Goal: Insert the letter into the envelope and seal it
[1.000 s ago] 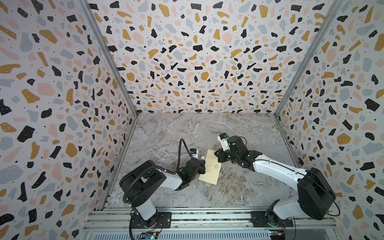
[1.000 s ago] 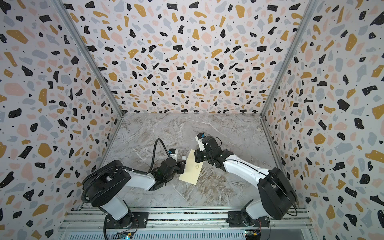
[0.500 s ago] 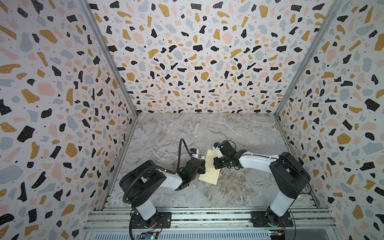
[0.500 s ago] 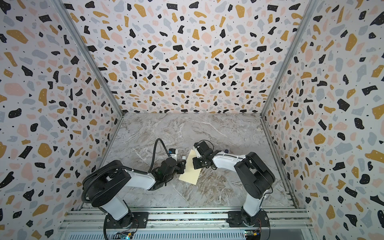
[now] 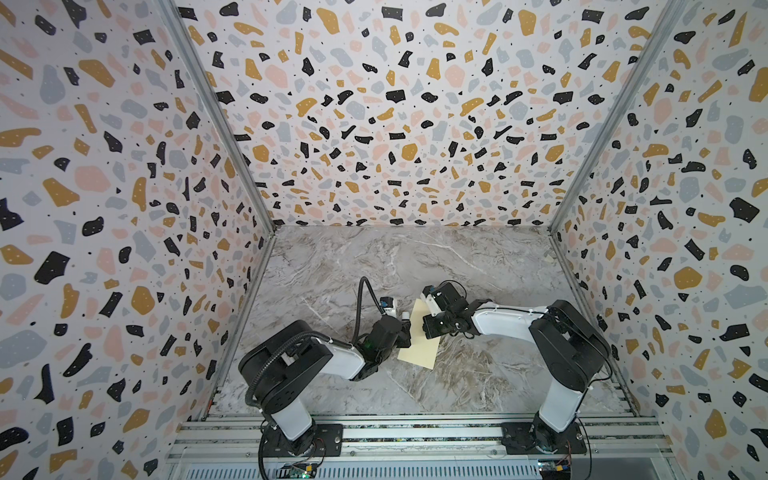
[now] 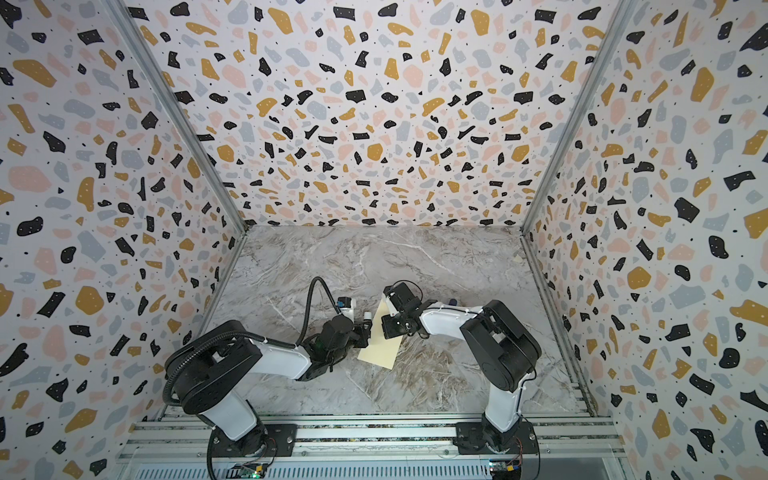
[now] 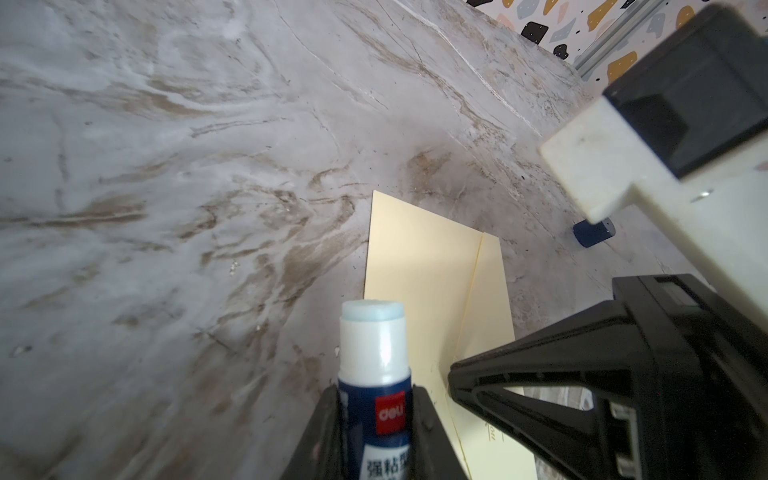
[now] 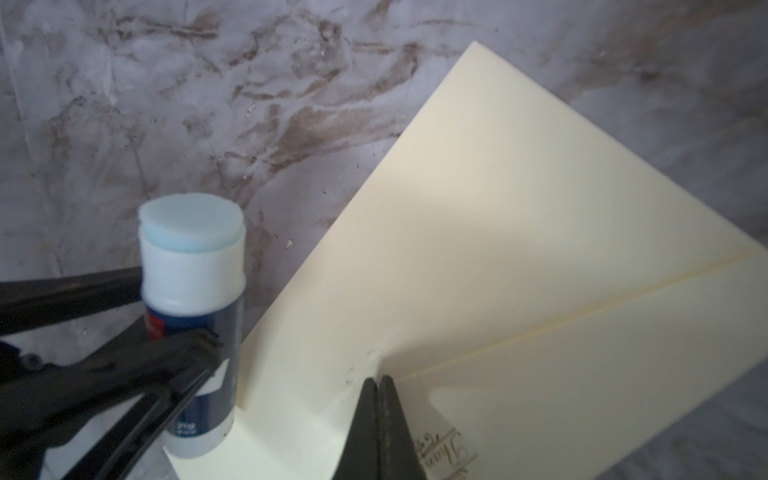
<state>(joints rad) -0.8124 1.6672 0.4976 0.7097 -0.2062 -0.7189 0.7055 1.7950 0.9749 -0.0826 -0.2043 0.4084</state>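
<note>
The left claw (image 7: 375, 395) pinches a glue stick (image 7: 372, 340) around its blue barrel, with the cap off and the pale blue glue end exposed. The right claw (image 8: 377, 380) is pressed together with nothing between its tips, which rest on the envelope (image 8: 498, 208) at a seam line. In both top views the two claws meet near the middle of the surface (image 5: 415, 257), one on each side of the envelope (image 5: 419, 349) (image 6: 380, 349).

The surface is grey marble pattern with brown and white veins. Terrazzo-print walls (image 5: 374, 104) with black, ochre, pink and grey chips close it on three sides. Aluminium rails (image 5: 415, 432) run along the front, under the arm bases. A small dark blue cap (image 7: 592, 232) lies on the surface, apart from the envelope.

The stick's label shows "deli" in white on a red patch, with dark Chinese characters on white below it. Gold cursive script sits about midway along the envelope in the right wrist view; it looks like "Than" and is cut off by the frame.

The envelope is plain pale cream, oblong and lying flat and askew, with crisp edges. The glue stick (image 8: 191, 266) stands just beside one long edge.
</note>
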